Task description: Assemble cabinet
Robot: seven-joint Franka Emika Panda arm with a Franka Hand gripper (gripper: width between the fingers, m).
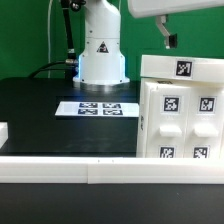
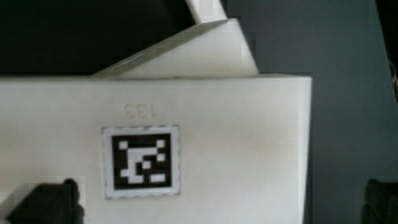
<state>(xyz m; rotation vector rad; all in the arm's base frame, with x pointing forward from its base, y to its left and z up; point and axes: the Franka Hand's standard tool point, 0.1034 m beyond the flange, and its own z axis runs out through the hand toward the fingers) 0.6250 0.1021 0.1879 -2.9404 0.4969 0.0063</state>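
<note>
The cabinet (image 1: 182,112) is a large white box at the exterior view's right, with one marker tag on its top face and two panels with four tags on the face towards the camera. My gripper (image 1: 170,42) hangs just above its top, with one dark finger showing. In the wrist view the cabinet's top face (image 2: 214,110) with its tag (image 2: 141,163) fills the lower left of the picture. My gripper (image 2: 214,205) is open and empty. One fingertip (image 2: 45,202) is over the white top. The other is beyond the cabinet's edge, over the dark table.
The marker board (image 1: 100,107) lies flat on the black table in front of the white robot base (image 1: 101,55). A white rail (image 1: 100,170) runs along the table's near edge. A small white block (image 1: 3,131) sits at the exterior view's left edge.
</note>
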